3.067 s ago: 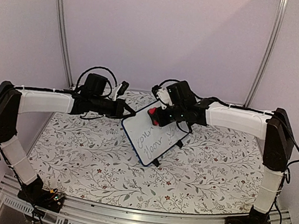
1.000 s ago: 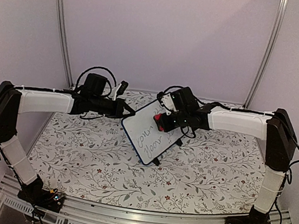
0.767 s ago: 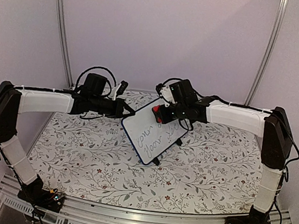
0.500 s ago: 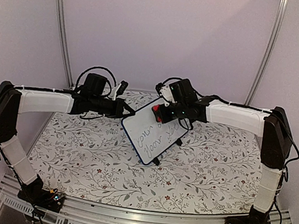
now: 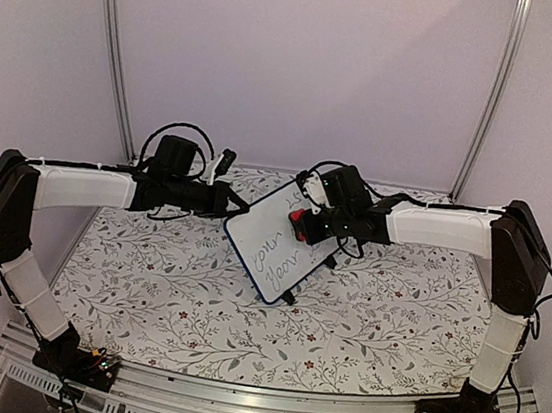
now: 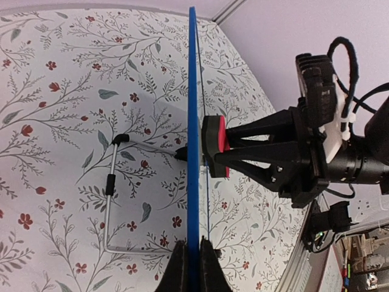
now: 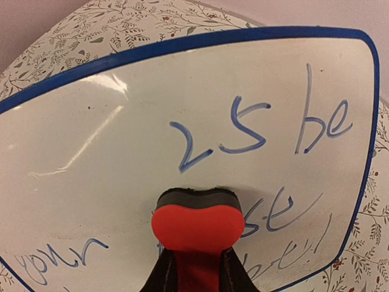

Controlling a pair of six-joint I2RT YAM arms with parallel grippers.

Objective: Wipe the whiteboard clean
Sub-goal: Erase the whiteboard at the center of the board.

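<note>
Floral-print tablecloth [image 5: 194,297] | left gripper [image 6: 192,258] clenched on edge of blue-framed white whiteboard [image 5: 268,254], steadying it | right gripper [image 7: 196,271] grasping red foam eraser block [image 7: 197,226], pressed against whiteboard writing.

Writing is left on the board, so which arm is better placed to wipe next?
Right: the right tool holds the red eraser against the whiteboard, by the writing. The left tool is clamped on the board's edge.

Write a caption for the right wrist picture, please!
Right gripper holds a red eraser against the blue-framed whiteboard, beside blue handwriting.
</note>
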